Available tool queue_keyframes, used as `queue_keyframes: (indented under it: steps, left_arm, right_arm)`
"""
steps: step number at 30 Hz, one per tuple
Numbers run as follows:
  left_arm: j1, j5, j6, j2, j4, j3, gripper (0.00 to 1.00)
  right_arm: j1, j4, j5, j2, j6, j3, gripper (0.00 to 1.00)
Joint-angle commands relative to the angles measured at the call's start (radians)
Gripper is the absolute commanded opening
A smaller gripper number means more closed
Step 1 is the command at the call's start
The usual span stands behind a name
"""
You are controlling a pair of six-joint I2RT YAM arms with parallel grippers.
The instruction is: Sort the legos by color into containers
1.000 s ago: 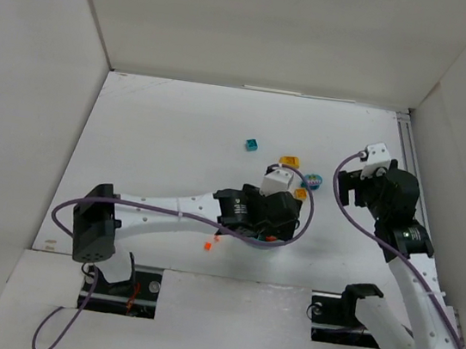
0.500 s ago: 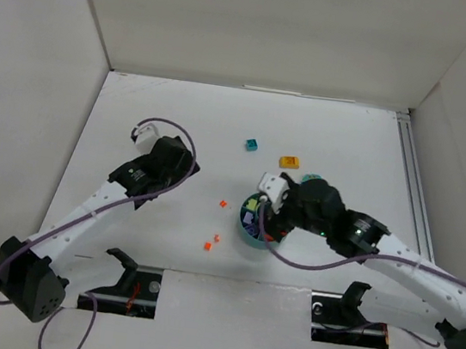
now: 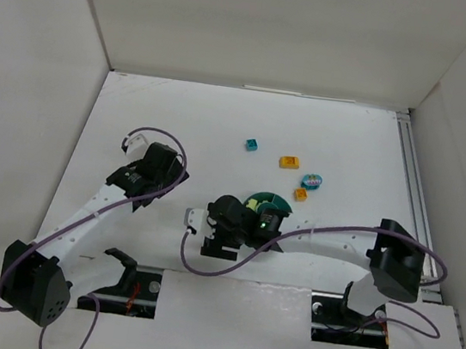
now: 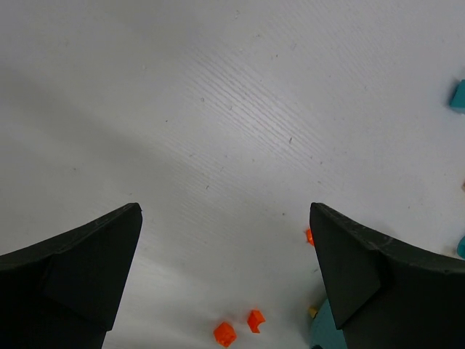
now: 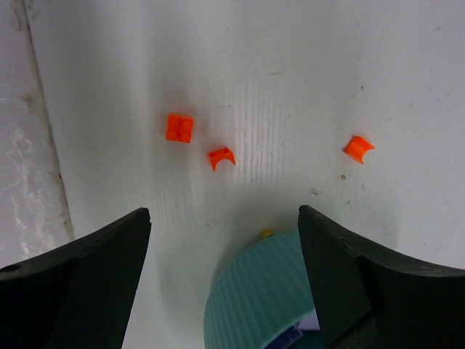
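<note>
White tabletop (image 3: 180,115), walled in white on three sides, carries everything. Near its middle, a little toward the near edge, sits the dish (image 3: 271,202), partly hidden under the right arm (image 3: 328,240). A few legos show inside its rim, but which compartments they are in I cannot tell.

Three orange bits (image 5: 220,157) lie loose on the tabletop just left of the dish, and a yellow bit (image 5: 267,233) lies right beside its wall. Toward the far edge and apart from the dish lie a teal brick (image 3: 251,144), an orange brick (image 3: 289,161), a small orange piece (image 3: 300,194) and a teal piece (image 3: 311,181).

The right gripper (image 5: 221,218) hangs over the dish's left side, jaws wide apart, holding nothing. The left gripper (image 4: 225,211) hovers over bare tabletop left of the middle, jaws spread full and empty.
</note>
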Motion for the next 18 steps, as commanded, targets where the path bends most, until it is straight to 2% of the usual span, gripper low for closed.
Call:
queue_keyframes:
  steps: [1, 13, 16, 18]
  left_arm:
    - [0.003, 0.001, 0.022, -0.007, 0.008, -0.01, 1.0]
    - [0.003, 0.021, 0.041, -0.017, 0.018, -0.01, 1.0]
    - [0.003, 0.03, 0.041, -0.027, 0.018, -0.01, 1.0]
    - [0.003, 0.042, 0.041, -0.027, 0.018, -0.01, 1.0]
  right_arm:
    - [0.01, 0.033, 0.021, 0.046, -0.074, 0.065, 0.87]
    - [0.01, 0.123, -0.016, 0.215, -0.111, 0.098, 0.82]
    - [0.01, 0.123, -0.006, 0.233, -0.111, 0.111, 0.77]
    - [0.01, 0.123, -0.006, 0.243, -0.111, 0.111, 0.77]
